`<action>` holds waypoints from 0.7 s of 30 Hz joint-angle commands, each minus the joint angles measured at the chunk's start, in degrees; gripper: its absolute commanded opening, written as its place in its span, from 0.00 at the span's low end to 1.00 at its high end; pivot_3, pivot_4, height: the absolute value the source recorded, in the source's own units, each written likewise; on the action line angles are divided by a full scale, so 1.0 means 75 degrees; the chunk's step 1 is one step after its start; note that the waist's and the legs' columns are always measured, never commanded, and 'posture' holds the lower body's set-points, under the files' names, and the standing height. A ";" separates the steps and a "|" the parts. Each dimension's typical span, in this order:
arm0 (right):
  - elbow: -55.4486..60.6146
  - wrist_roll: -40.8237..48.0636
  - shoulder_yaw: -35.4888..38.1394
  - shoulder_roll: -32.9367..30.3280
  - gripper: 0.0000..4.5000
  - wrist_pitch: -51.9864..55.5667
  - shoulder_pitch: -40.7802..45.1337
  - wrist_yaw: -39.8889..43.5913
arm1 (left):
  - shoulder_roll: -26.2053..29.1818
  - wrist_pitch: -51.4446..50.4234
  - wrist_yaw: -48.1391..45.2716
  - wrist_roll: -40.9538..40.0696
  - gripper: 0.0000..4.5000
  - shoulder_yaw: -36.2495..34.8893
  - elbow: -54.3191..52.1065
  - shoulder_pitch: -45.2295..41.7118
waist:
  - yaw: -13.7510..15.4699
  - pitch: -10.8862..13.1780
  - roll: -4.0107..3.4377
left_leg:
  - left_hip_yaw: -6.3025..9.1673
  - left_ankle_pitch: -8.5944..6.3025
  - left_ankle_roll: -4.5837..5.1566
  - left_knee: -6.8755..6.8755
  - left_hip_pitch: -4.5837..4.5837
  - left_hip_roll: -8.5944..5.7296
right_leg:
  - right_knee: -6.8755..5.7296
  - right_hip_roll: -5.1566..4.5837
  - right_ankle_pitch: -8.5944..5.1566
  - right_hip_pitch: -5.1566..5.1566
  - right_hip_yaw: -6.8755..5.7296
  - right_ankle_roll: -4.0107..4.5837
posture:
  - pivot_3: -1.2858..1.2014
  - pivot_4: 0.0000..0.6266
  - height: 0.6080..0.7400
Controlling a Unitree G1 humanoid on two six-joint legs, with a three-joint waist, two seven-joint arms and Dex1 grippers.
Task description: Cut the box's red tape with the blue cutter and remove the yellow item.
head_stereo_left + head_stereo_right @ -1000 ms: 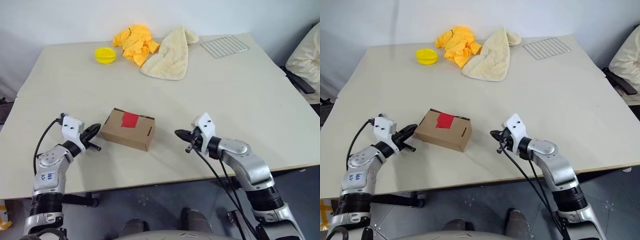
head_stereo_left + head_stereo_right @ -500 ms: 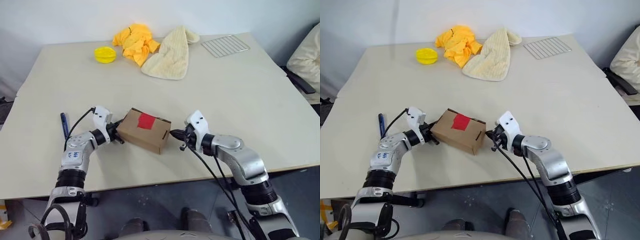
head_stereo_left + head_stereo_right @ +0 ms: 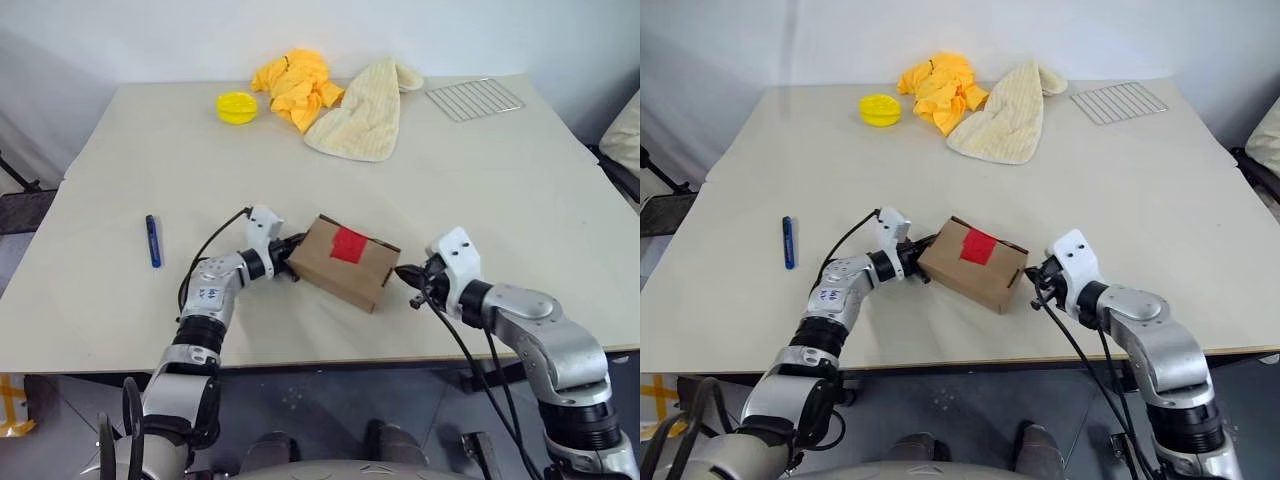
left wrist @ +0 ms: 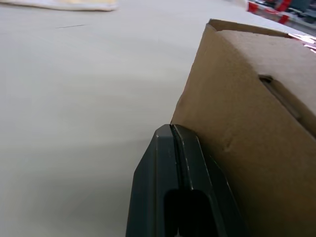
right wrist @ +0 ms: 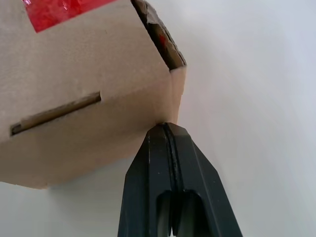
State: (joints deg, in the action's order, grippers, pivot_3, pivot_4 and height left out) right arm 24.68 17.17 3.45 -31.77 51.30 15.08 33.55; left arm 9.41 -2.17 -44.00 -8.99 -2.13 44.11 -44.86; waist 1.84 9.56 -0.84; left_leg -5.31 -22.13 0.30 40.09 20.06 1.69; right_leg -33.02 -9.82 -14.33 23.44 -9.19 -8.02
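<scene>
Beige table (image 3: 480,170) before pale wall (image 3: 400,30), grey floor (image 3: 330,420).

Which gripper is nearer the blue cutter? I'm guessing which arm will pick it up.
Left. The left gripper rests against the box on the side facing the blue cutter. The right gripper is at the box's opposite end, farther away.
</scene>
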 commanded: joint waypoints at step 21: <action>0.0313 0.0082 0.1063 -0.0797 0.01 -0.0447 -0.0715 0.0051 | -0.1207 0.1577 0.0459 0.1110 0.00 0.0464 0.2504 -0.1192 | 0.0005 0.0000 0.0007 | 0.0006 0.0001 0.0009 0.0002 0.0005 0.0000 | 0.0006 0.0000 0.0008 0.0000 -0.0004 0.0001 | 0.52 0.24 1.00</action>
State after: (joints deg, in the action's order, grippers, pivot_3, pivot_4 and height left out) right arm 23.77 16.70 9.78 -37.02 49.27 10.08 33.21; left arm 2.14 10.29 -40.02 -1.81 -0.54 61.08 -53.96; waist 1.87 9.56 -0.79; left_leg -5.27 -22.12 0.37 40.11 20.10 1.69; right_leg -32.97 -9.82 -14.27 23.45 -9.22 -8.02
